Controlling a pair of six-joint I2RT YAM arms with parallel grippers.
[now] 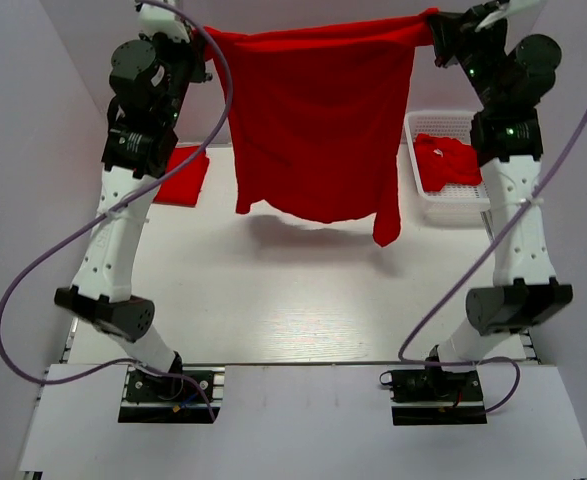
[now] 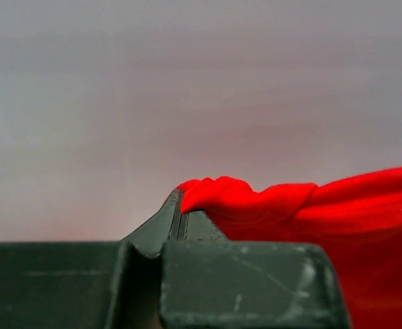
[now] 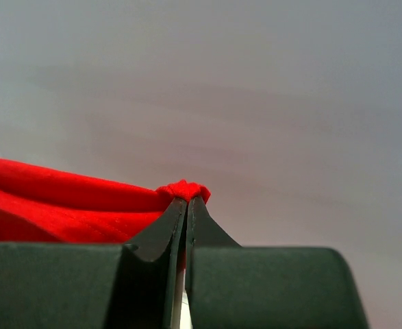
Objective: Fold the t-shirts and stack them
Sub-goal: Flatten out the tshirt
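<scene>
Both arms are up high with one t-shirt (image 1: 318, 120) stretched between them. It hangs open above the table (image 1: 303, 300). Left gripper (image 2: 181, 204) is clamped on one top corner, right gripper (image 3: 187, 201) pinched tight on the other. A folded t-shirt (image 1: 181, 175) lies flat on the left, and a crumpled shirt (image 1: 446, 160) — just one, I think — sits in the white basket (image 1: 453, 208) on the right.
</scene>
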